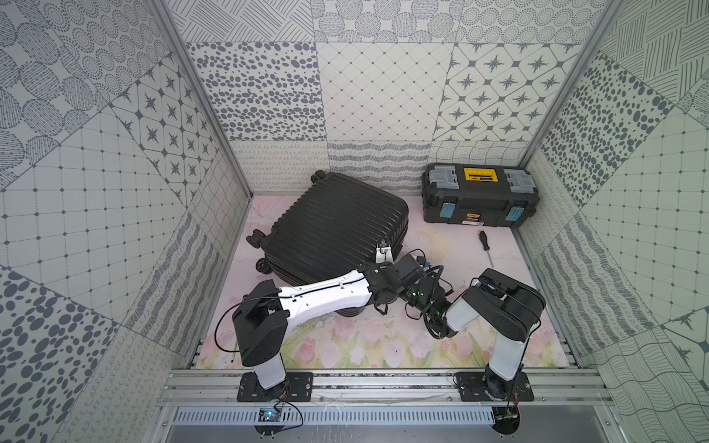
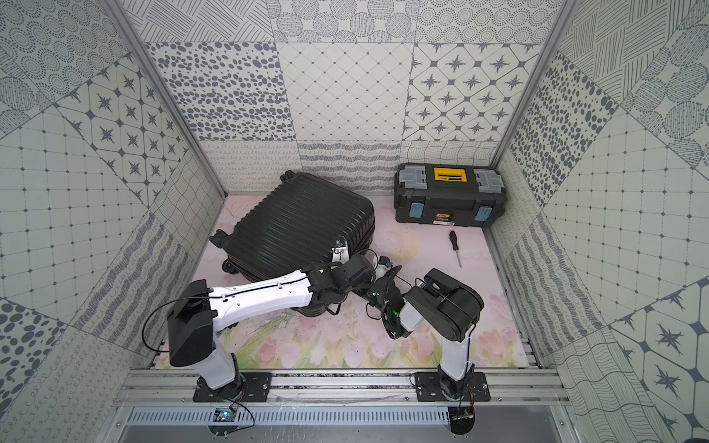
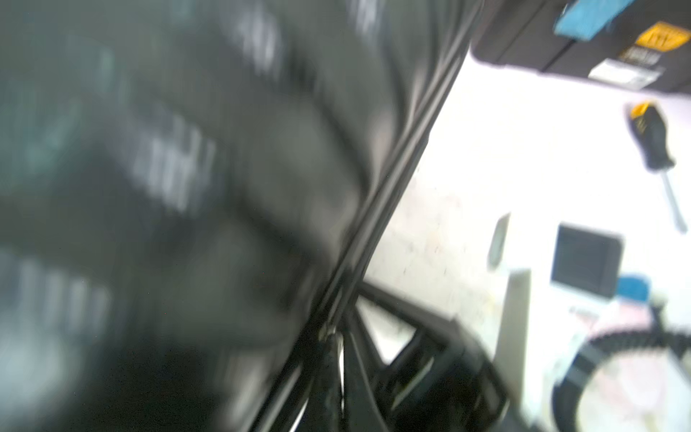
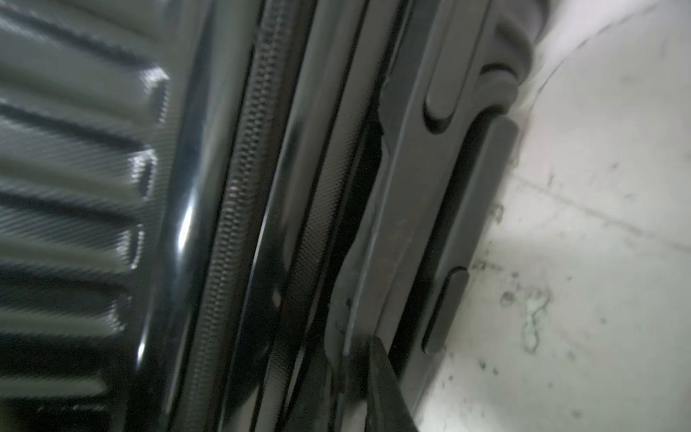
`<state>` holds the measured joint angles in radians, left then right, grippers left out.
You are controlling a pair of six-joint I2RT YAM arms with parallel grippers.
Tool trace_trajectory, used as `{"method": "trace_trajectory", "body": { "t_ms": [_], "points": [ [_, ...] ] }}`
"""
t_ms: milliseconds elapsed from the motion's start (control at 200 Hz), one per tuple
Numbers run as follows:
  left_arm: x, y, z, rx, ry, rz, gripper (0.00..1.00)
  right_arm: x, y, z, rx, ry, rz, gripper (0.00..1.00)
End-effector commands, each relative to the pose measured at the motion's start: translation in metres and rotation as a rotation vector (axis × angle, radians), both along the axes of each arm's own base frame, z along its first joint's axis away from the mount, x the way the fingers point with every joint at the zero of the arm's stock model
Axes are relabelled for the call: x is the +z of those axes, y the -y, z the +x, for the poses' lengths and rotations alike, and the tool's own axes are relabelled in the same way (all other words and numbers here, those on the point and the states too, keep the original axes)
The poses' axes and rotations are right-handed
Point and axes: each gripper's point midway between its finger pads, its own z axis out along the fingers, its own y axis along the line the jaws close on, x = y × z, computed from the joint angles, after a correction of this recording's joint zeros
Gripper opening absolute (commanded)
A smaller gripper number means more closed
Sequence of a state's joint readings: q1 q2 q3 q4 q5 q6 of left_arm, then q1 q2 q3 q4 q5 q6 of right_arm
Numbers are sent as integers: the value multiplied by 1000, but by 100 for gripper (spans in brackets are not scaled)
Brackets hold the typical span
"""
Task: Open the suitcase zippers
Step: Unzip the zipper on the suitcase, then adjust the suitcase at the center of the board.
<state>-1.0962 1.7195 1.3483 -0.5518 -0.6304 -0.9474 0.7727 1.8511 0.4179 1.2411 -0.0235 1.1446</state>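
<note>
The suitcase point(image 1: 337, 218) lay flat on the floral mat point(image 1: 364, 345), left of centre, ribbed shell upward and wheels toward the left wall. The zippers point(image 4: 239, 187) ran meshed along its side seam. The left gripper point(image 3: 332, 359) sat at that seam on the near right edge, jaws together; blur hid whether a pull lay between them. The right gripper point(image 4: 375, 374) was close against the same side, at the grey side handle point(image 4: 467, 187). Both dark finger tips showed, nearly closed, with part of the handle between them. The toolbox point(image 1: 479, 195) and screwdriver point(image 1: 485, 245) lay well apart, right rear.
</note>
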Motion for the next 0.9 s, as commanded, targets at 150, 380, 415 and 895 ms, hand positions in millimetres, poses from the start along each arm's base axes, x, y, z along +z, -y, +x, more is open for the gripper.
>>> {"method": "trace_trajectory", "body": {
  "t_ms": [150,380,415,895],
  "points": [
    [43,54,72,-42,194,-146,0,7,-51,-80,421,84,-11,0],
    [31,65,96,-145,175,-71,0,0,-47,-85,425,79,-44,0],
    [35,67,94,-175,185,-61,0,-1,-44,-83,411,73,-53,0],
    [117,-31,19,-276,225,-12,20,7,23,-63,202,95,-504,44]
  ]
}}
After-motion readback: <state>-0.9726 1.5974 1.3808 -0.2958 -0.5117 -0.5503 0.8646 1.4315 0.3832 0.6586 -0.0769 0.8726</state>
